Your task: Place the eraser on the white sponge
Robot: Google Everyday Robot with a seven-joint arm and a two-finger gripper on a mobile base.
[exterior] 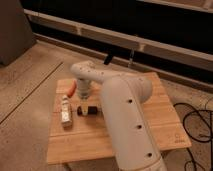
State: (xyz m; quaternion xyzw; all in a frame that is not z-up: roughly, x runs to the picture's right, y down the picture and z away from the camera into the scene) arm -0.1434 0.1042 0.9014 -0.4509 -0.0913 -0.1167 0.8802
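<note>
Eraser, a small dark brown-black rectangular block (pixel 87 110), lies right under the hand (pixel 83 100) on the wooden counter (pixel 165 115).
Its long axis runs across the view. The pale oblong white sponge (pixel 65 116) lies just beside the hand, away from the arm's bulk and apart from the eraser. A red-orange pepper-like item (pixel 73 89) sits near the hand's far side. Whether the hand is open or clamped on the eraser, I cannot tell; the wrist covers it.

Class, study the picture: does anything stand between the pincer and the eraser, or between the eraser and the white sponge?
Nothing visible does. The pincer hangs just over the eraser, and only bare table separates the eraser from the sponge. The red-orange item lies farther back, off that path.
</note>
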